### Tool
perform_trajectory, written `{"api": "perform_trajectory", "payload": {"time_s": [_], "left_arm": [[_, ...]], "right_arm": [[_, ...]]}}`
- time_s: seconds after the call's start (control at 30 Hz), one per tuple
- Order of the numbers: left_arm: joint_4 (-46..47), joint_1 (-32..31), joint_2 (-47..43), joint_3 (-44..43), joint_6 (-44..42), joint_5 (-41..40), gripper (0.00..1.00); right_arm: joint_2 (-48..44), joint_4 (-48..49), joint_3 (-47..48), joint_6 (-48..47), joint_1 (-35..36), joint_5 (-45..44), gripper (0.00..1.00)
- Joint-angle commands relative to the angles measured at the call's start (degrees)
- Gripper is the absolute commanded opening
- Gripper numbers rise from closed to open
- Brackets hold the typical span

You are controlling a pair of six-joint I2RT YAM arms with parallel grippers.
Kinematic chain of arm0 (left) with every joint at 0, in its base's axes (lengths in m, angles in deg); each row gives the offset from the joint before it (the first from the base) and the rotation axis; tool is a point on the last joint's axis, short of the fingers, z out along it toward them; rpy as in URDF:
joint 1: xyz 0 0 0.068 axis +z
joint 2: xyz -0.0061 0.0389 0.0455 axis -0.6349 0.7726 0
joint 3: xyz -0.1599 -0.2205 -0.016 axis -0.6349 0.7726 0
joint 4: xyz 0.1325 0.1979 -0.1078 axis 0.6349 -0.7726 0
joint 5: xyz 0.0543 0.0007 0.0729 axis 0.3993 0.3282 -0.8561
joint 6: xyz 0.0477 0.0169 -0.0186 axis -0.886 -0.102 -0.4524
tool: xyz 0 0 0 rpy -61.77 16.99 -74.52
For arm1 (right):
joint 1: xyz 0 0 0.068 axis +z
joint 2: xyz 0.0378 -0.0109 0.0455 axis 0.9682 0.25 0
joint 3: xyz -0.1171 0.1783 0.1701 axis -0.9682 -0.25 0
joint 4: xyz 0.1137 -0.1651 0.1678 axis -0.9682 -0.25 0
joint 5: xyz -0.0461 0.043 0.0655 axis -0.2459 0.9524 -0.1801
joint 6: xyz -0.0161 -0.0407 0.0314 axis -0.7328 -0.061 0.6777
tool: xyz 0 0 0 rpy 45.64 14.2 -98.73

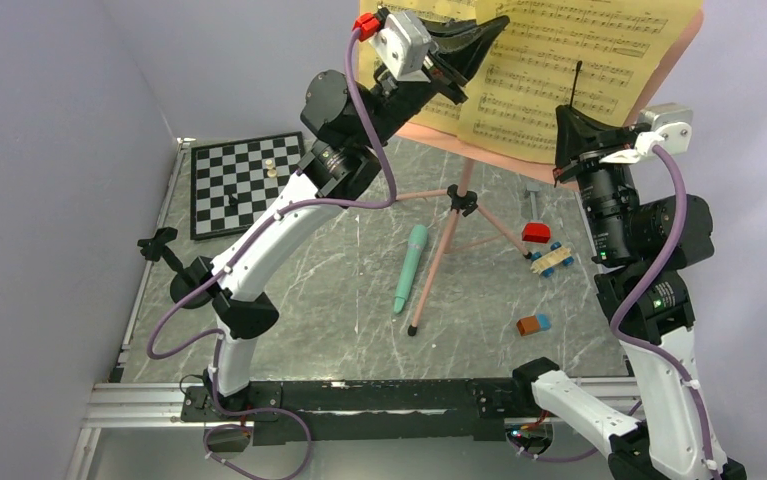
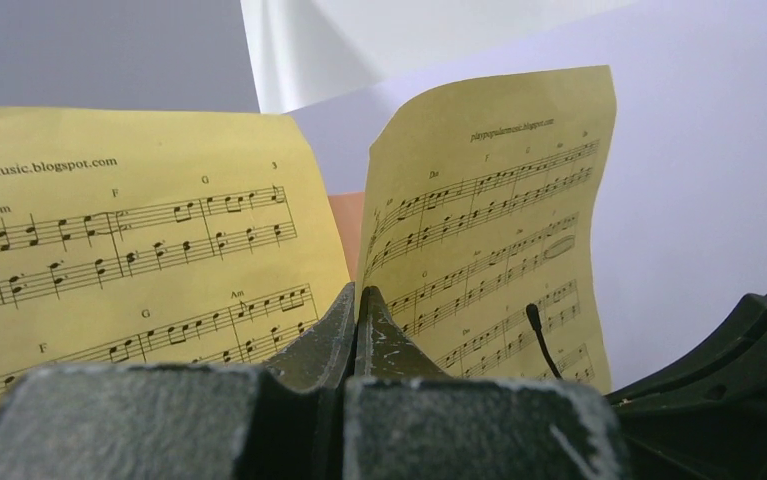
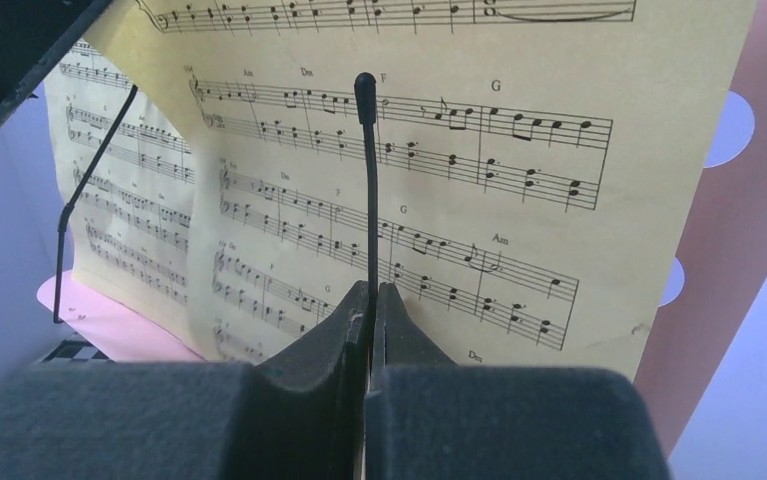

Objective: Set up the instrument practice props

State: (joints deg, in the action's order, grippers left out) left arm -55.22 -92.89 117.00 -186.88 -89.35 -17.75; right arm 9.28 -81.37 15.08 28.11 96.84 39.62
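left gripper tight at yellow pages' edge, right gripper around black wire

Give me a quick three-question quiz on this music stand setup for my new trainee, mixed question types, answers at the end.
1. True or false: the mint-green tube lies flat on the table.
2. What is the right gripper pinching? A: a chess piece. B: a thin black wire clip. C: a red block.
3. What colour is the music stand behind the yellow pages?

Key: 1 true; 2 B; 3 pink.
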Motion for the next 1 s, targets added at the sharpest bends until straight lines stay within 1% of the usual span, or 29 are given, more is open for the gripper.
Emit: {"api": "perform_trajectory", "payload": {"time_s": [0.0,0.23,0.33,0.97], "left_arm": [[3.94,-0.39,-0.79,-1.84,1.08,0.57,0.0],[5.86,-0.82,0.25,-1.63,1.76,1.2,0.0],[6.55,-1.06,0.71,-1.98,4.15,1.22,0.0],[7.01,-2.52,1.37,-1.3,3.6,0.87,0.01]], "right_arm": [[0.07,-0.9,-1.04,1.83,0.38,4.87,0.01],[-0.02,-0.89,-1.48,2.22,0.38,5.07,0.0],[-0.1,-1.06,-1.59,2.07,0.38,4.95,0.0],[-0.69,-0.54,-2.69,2.31,0.39,5.08,0.0]]}}
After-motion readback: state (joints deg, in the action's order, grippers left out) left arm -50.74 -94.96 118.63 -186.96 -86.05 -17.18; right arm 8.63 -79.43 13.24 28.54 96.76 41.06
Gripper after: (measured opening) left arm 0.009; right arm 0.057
